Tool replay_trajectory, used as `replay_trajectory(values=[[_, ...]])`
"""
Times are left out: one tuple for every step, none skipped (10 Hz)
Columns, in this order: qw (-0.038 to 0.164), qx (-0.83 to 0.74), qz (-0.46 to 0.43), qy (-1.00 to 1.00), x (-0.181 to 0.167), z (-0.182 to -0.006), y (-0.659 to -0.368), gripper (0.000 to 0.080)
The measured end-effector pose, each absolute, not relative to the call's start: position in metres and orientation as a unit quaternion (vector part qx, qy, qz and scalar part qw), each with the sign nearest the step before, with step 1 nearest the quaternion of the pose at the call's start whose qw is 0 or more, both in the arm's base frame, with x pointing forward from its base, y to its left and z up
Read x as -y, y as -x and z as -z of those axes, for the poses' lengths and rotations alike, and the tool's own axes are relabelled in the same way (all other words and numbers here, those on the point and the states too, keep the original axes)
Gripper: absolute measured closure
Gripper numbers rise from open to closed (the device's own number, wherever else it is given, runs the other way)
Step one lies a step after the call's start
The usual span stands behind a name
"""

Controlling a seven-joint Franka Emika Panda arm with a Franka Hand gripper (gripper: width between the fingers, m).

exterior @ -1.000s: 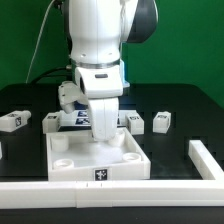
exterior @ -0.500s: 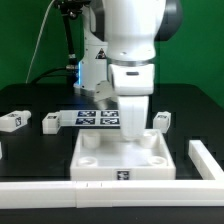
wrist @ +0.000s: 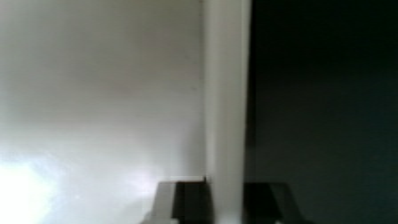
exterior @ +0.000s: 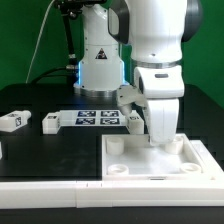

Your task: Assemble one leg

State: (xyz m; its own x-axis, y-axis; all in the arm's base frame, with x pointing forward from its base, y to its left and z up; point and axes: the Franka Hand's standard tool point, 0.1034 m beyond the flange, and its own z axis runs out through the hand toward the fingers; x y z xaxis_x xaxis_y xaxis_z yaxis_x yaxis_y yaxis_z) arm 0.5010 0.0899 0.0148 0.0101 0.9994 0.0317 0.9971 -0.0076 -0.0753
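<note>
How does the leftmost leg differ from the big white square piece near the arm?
The leftmost leg is a small stubby block; the square piece is wide, shallow, with round corner sockets. The leg lies alone, untouched; the square piece has the gripper astride its wall. Both are white, resting on the black table.

Four legs show in the exterior view: a first leg [exterior: 10, 122], a second leg, a third leg [exterior: 50, 122] and a fourth leg [exterior: 134, 120], partly hidden. There is one marker board [exterior: 95, 119], one white square tray [exterior: 140, 165] and one robot arm [exterior: 160, 70].
</note>
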Motion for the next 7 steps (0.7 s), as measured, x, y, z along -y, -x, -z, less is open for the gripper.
replay_trajectory(values=[[0.04, 0.703, -0.019, 0.71, -0.0898, -0.0144, -0.5027, 0.0733], [0.041, 0.703, -0.022, 0.71, -0.0897, -0.0147, -0.5029, 0.0733], [0.042, 0.702, -0.022, 0.711, -0.0895, -0.0146, -0.5029, 0.0733], [0.042, 0.702, -0.023, 0.711, -0.0892, -0.0145, -0.5027, 0.0733], [0.042, 0.701, -0.023, 0.711, -0.0888, -0.0145, -0.5028, 0.0626], [0.042, 0.701, -0.023, 0.711, -0.0886, -0.0145, -0.5028, 0.0487], [0.042, 0.701, -0.023, 0.711, -0.0883, -0.0144, -0.5029, 0.0351]])
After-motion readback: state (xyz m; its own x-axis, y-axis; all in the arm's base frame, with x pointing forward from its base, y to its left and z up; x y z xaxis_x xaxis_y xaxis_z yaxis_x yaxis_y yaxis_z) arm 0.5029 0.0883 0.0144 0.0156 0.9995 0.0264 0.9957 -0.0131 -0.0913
